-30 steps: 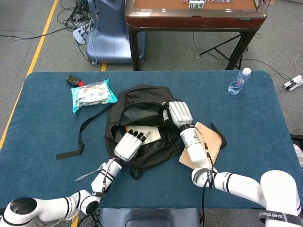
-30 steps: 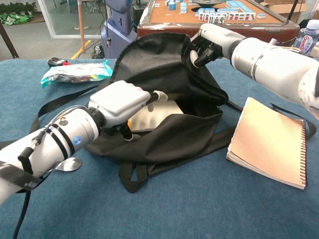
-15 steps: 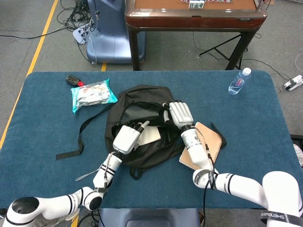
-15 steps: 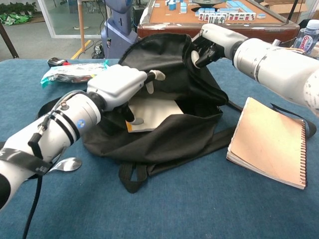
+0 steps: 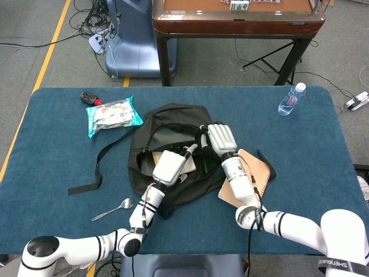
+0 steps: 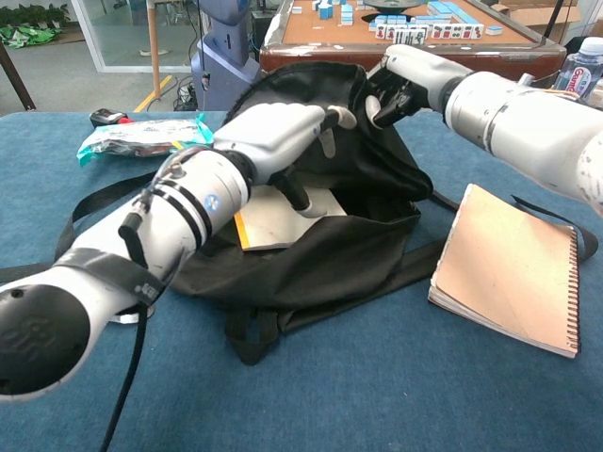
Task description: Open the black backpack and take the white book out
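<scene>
Black fabric backpack (image 6: 311, 259) held open, white flat book (image 6: 283, 215) exposed.
Right hand (image 6: 400, 83) grips the upper rim; left hand (image 6: 283, 132), fingers loosely spread and empty, must next close on the book.

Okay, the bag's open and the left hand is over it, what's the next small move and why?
Probably lower the left hand and close its fingers on the white book. The right hand holds the black backpack flap up, the book lies exposed inside, and the left hand holds nothing yet.
</scene>
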`<state>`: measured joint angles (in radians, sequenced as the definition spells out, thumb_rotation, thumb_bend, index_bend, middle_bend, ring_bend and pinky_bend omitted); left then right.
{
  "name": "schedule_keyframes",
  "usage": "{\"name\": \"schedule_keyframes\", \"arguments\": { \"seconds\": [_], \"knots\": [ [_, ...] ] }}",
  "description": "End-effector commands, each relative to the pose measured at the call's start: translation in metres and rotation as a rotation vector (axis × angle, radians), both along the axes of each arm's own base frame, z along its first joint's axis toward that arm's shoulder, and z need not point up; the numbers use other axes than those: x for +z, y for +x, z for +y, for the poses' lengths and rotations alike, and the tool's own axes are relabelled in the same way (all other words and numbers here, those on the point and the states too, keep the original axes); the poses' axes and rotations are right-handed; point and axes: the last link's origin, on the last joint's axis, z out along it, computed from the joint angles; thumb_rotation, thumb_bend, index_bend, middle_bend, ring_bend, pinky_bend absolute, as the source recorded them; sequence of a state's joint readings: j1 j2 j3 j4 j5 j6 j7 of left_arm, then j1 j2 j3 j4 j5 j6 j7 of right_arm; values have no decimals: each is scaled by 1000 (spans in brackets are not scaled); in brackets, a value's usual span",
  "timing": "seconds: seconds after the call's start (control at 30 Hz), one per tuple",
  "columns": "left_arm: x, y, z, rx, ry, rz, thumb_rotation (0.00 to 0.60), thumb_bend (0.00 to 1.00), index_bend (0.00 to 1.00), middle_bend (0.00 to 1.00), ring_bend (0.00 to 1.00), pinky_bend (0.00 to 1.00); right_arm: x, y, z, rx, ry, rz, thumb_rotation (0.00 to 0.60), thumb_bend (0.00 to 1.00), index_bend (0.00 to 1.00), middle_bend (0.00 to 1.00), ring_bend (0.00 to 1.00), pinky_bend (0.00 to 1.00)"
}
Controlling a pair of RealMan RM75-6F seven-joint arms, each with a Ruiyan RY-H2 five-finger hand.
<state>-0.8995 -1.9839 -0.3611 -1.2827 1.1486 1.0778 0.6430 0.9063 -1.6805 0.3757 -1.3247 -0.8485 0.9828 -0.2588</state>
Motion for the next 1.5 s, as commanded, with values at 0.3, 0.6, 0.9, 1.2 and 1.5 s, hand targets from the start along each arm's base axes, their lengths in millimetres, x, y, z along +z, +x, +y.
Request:
{"name": "schedule_keyframes", "arguments": {
  "seconds": [0.3,0.6,0.9,1.2,1.5],
  "knots": [
    [-35,6,-34,-6,-93,23,600,183,134,295,322,334,-1,-5,0,-12,1,7,600,520,602,463,339,249],
    [-37,-12,-31,16,-72,77,600,183,125,295,322,334,0,-7,1,-14,2,5,600,520,601,463,339,249],
    [-24,-22,-12,50,-6,137,600,183,132,295,322,333,0,-6,3,-8,8,1,600,520,601,463,339,249],
    [-24,-31,-3,40,56,288,600,183,132,295,307,316,2,-7,5,-5,8,1,600,520,602,463,339,249],
    [-28,-36,-6,96,13,356,600,183,130,284,304,305,3,-8,5,-6,7,-3,600,520,601,463,340,249]
  ]
}}
